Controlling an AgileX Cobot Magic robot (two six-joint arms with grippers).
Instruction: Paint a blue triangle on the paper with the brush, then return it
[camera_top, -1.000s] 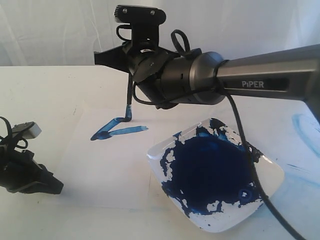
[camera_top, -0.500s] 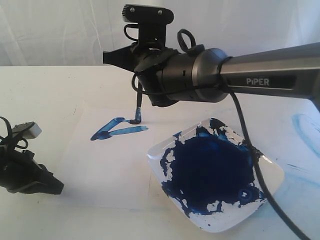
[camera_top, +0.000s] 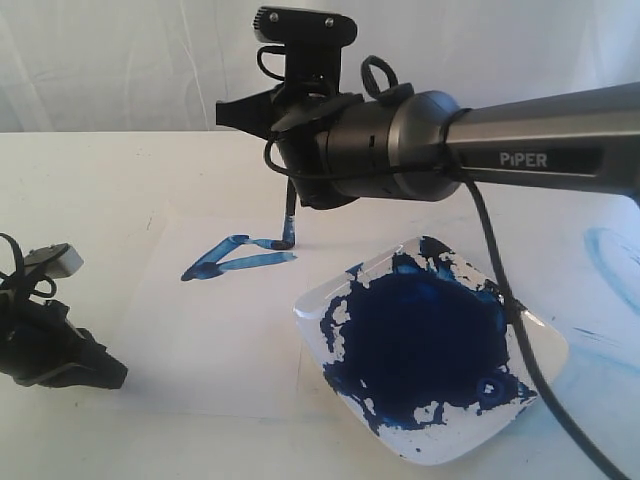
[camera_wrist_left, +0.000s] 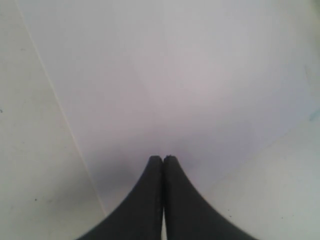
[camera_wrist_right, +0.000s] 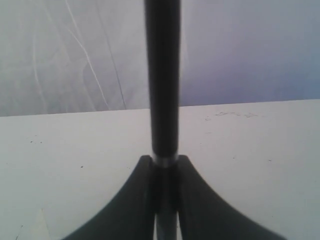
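Right fingers (camera_wrist_right: 132, 200) clench the brush (camera_top: 289, 218), tip seemingly on the blue triangle (camera_top: 250, 262); left fingers (camera_wrist_left: 145, 200) pressed together, empty, by the paper (camera_top: 220, 350)'s left edge.

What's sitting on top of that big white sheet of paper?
On the paper: the blue triangle, with the brush tip touching its upper right end. The left corner of the paint-smeared plate seems to overlap the sheet; what lies beneath that corner is covered.

The upper handle of the brush (camera_top: 288, 222) is hidden behind the right gripper (camera_wrist_right: 164, 167) in the exterior view, and its bristle tip is cut off in the right wrist view. The left gripper (camera_top: 108, 373) is cropped by the left edge, the pale-blue smear (camera_top: 610, 255) by the right edge.
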